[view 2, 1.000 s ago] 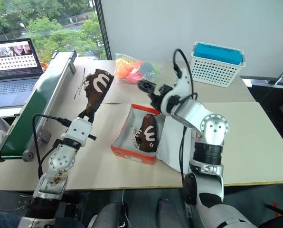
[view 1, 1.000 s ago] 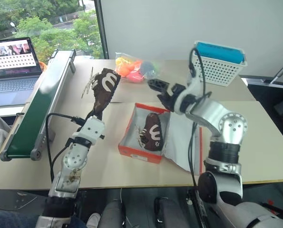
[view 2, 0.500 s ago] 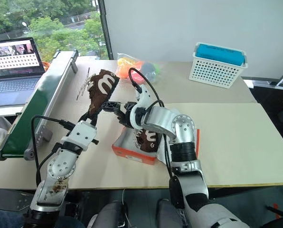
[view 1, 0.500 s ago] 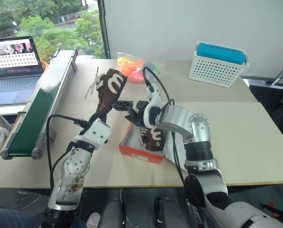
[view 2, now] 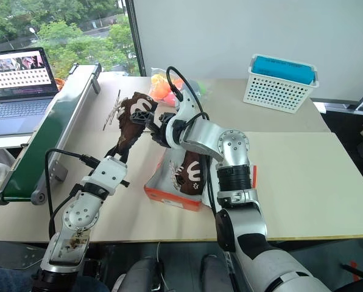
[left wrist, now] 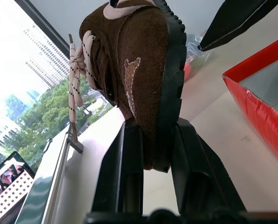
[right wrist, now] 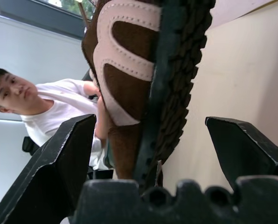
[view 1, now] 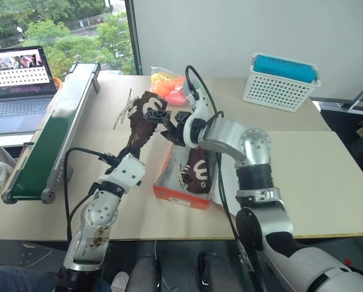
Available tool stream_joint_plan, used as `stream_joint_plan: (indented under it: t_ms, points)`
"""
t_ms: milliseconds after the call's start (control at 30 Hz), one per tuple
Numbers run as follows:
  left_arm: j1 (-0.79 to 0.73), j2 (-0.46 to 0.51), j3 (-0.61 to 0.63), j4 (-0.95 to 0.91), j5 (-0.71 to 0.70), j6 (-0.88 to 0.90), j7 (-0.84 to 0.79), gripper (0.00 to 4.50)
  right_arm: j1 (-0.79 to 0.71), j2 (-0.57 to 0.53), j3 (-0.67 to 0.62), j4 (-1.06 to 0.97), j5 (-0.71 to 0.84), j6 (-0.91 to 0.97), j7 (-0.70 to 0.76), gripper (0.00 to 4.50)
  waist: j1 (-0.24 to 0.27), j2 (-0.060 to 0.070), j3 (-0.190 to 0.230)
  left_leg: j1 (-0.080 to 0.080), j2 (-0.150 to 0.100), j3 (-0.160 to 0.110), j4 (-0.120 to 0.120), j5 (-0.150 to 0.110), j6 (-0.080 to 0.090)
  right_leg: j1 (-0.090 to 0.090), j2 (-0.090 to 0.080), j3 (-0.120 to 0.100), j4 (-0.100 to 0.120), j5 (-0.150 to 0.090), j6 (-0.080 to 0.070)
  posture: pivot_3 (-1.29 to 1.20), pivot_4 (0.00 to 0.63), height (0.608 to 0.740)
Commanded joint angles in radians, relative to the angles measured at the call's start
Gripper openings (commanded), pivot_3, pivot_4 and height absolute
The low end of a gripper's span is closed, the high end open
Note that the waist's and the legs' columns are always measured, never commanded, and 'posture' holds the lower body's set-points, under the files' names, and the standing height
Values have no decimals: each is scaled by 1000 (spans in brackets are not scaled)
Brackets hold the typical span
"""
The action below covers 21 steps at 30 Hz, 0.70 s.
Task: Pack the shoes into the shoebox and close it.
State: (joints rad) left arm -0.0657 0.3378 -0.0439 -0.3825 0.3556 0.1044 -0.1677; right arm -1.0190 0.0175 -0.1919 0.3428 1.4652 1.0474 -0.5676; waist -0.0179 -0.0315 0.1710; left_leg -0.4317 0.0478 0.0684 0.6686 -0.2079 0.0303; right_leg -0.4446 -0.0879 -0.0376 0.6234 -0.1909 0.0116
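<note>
Shoes first: one brown shoe [view 1: 146, 117] is clamped at its toe between the left gripper's [left wrist: 153, 149] black fingers and held up above the table [view 1: 327, 176], laces dangling. The right gripper [view 1: 159, 115] reaches across to it with fingers spread wide on either side of the sole, not closed. The second shoe [view 1: 197, 172] lies inside the open orange-red shoebox [view 1: 181, 193], partly hidden behind the right arm. Nearby stand a green conveyor [view 1: 47, 143], a laptop [view 1: 14, 91], a bag of bright toys [view 1: 169, 85] and a white basket [view 1: 279, 85]. A person in white [right wrist: 59, 112] shows in the right wrist view.
</note>
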Motion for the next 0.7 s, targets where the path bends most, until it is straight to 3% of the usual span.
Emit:
stream_joint_plan:
  t_ms: [33, 333, 367, 600, 700]
  points:
    - [-11, -1, -3, -61, 0, -36, 3, 513, -41, 3, -30, 23, -46, -34, 53, 4500, 0, 0, 0, 0, 0, 0, 0, 0, 0, 0, 0, 0, 0, 0, 0, 0, 150, 740]
    - [-11, -2, -6, -63, -3, -41, -2, 513, -87, -14, -72, 119, -193, -64, 174, 4500, 0, 0, 0, 0, 0, 0, 0, 0, 0, 0, 0, 0, 0, 0, 0, 0, 150, 740]
    - [-11, -2, -6, -63, -4, -42, -2, 491, -88, -12, -77, 119, -204, -62, 180, 3984, 0, 0, 0, 0, 0, 0, 0, 0, 0, 0, 0, 0, 0, 0, 0, 0, 150, 740]
    - [-17, -3, -7, -55, -7, -39, -6, 491, -87, 9, -90, 95, -248, -43, 205, 1735, 0, 0, 0, 0, 0, 0, 0, 0, 0, 0, 0, 0, 0, 0, 0, 0, 150, 740]
    - [-20, -1, -13, -50, -18, -44, -17, 491, -77, 30, -106, 75, -248, -52, 194, 1735, 0, 0, 0, 0, 0, 0, 0, 0, 0, 0, 0, 0, 0, 0, 0, 0, 150, 740]
